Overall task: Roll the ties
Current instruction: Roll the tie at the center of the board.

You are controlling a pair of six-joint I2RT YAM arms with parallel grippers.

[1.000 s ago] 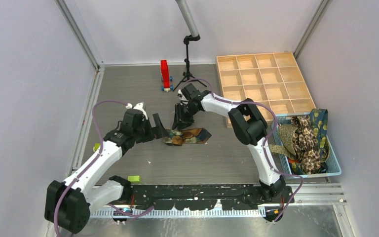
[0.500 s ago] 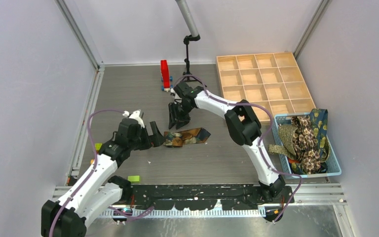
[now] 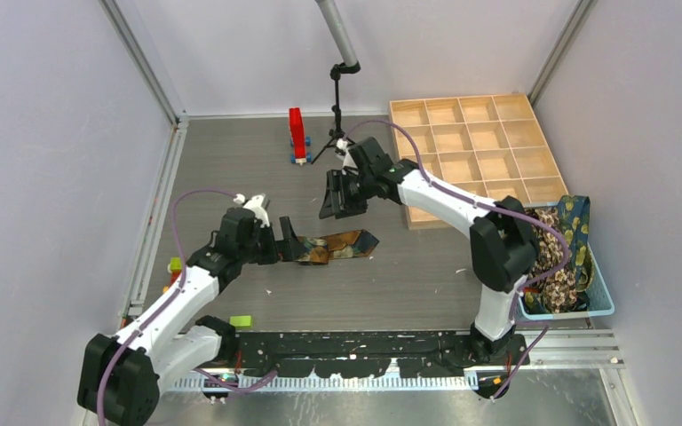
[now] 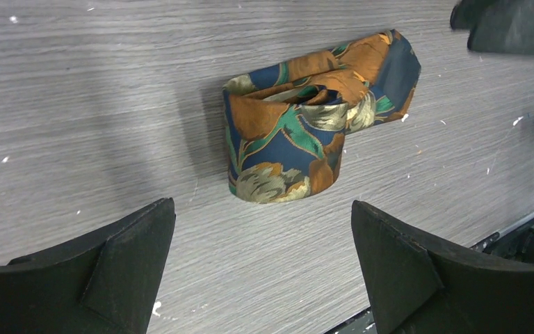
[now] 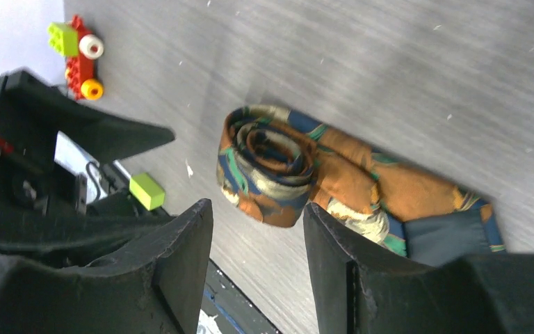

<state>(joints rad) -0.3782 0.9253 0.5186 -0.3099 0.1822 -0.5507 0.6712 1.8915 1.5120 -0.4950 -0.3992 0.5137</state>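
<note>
Probably soft and springy, the part-rolled tie (image 4: 285, 149) lies just ahead of the spread left gripper (image 4: 261, 209); pinch its coil. Above it, the right gripper (image 5: 257, 212) hangs spread too.

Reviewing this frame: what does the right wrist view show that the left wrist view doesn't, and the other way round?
Only the right wrist view, looking past the open right gripper: the spiral end of the partly rolled tie, a red brick toy and a lime-green block. Only the left wrist view: the roll's patterned outer side, seen face-on. Both: the orange-and-navy tie with its unrolled tail lying flat on the grey table, and the open left gripper close to the roll, not touching it.
</note>
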